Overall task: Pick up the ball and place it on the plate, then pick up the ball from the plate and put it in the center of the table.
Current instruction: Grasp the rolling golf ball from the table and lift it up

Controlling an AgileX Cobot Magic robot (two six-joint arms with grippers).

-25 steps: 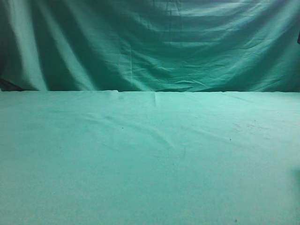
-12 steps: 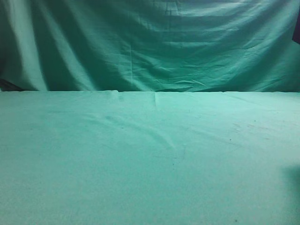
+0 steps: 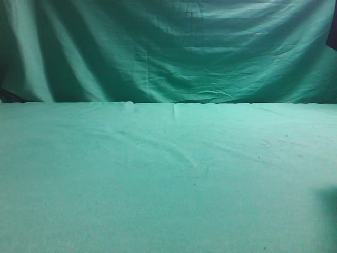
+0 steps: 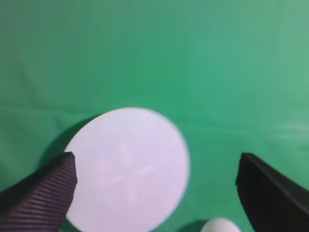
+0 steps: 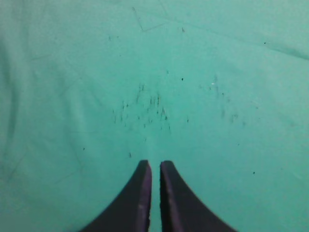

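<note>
In the left wrist view a round white plate point(image 4: 128, 169) lies on the green table cloth point(image 4: 193, 72). The white ball point(image 4: 219, 225) shows only as a sliver at the bottom edge, on the cloth just right of the plate. My left gripper point(image 4: 157, 166) is open above them; its left finger overlaps the plate's left rim, its right finger stands right of the ball. My right gripper point(image 5: 155, 164) is shut and empty over bare cloth point(image 5: 154, 72). The exterior view shows the table and a dark tip of my right gripper at the upper right edge; no ball or plate appears there.
A draped green curtain point(image 3: 168, 47) hangs behind the table's far edge. A patch of dark specks point(image 5: 145, 108) marks the cloth ahead of the right gripper. A dark shadow point(image 3: 329, 203) lies at the right edge of the exterior view.
The dark shadow at the right edge of the exterior view has grown slightly. Nothing else has visibly moved, except that the tip of my right gripper has come further into view.
</note>
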